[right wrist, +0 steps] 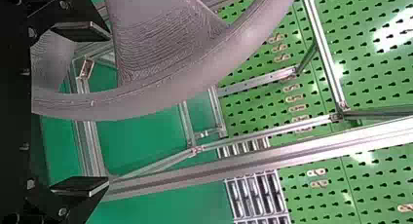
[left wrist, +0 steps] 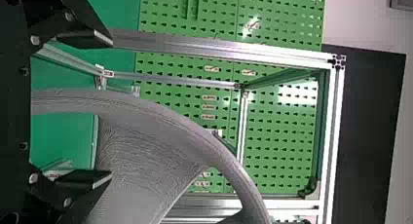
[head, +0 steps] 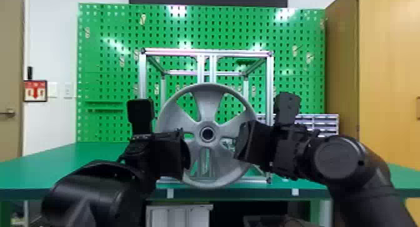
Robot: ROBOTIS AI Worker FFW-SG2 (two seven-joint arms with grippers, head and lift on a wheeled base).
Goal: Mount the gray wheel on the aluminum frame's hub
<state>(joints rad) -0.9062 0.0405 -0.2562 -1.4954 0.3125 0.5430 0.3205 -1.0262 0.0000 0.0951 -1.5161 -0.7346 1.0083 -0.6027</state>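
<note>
- Gray wheel (head: 208, 110): looks like plastic, mostly matt; fine ridged lines roughen its spokes in the wrist views, and the rim looks smoother, with a faint sheen.
- Aluminum frame (head: 142, 76): bare silvery metal, smooth and grooved along its length, bright where light catches.
- Pegboard (head: 107, 73): glossy green, smooth between its holes, with white glare spots.
- Table (head: 78, 159): smooth green top, softly satin.
- Cabinet (head: 390, 63): yellowish wood look, smooth, low sheen.
- Wall (head: 51, 48): matt white.
- Left arm (head: 90, 192) and right arm (head: 375, 170): smooth black shells, semi-gloss.
</note>
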